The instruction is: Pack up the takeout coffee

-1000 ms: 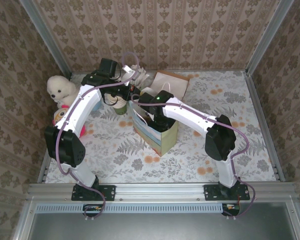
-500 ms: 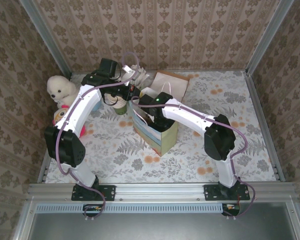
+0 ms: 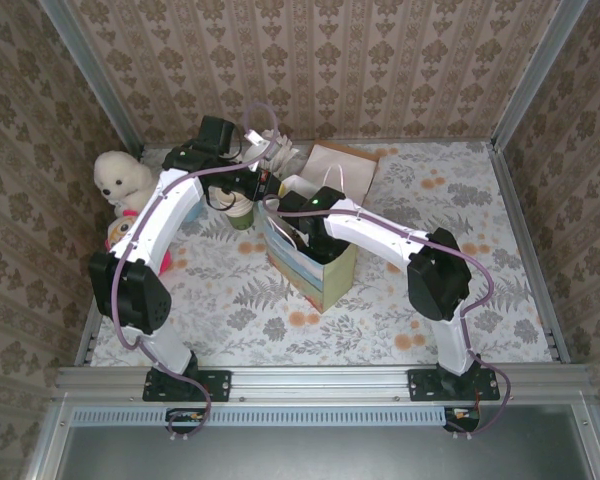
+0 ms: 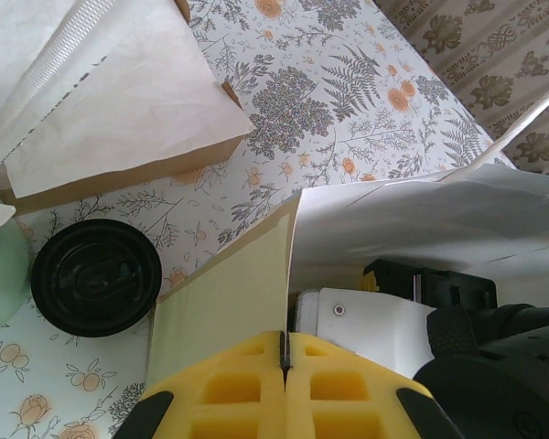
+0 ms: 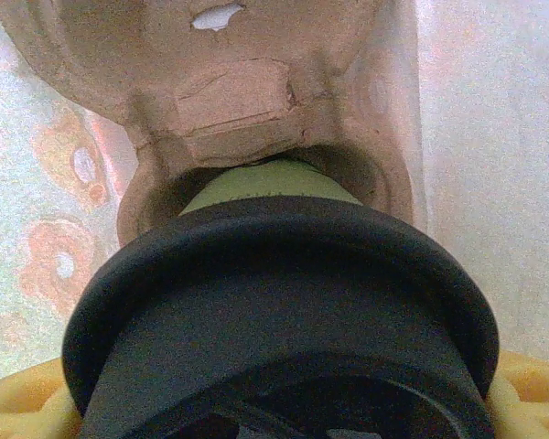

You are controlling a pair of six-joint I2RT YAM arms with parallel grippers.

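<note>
Between the right gripper's [image 5: 273, 401] yellow fingers [image 5: 23, 402] sits the takeout coffee [image 5: 274, 302], clamped at the lid, jaws spread wide around it. The cup hangs inside the paper bag [image 3: 325, 278]. Ahead of the fingertips we see a brown molded-cardboard cup carrier, close, though we cannot tell whether the cup's base touches it. The left gripper [image 4: 284, 346] is pinched shut on the bag's rim [image 4: 291, 265], holding the mouth open beside the right wrist.

We judge this to be the lowering-in, late in the task. The next move calls for a short straight drop until the base rests flat, then a release and a clean lift out without snagging the paper walls. Risk: let go too early and the cup tips.

Cup's look: green paper body, mostly hidden behind a round black plastic lid with a raised rim, lid end toward the wrist. Left of the left fingers, on the table [image 4: 348, 110], lies a second black lid [image 4: 96, 277], not ours.
</note>
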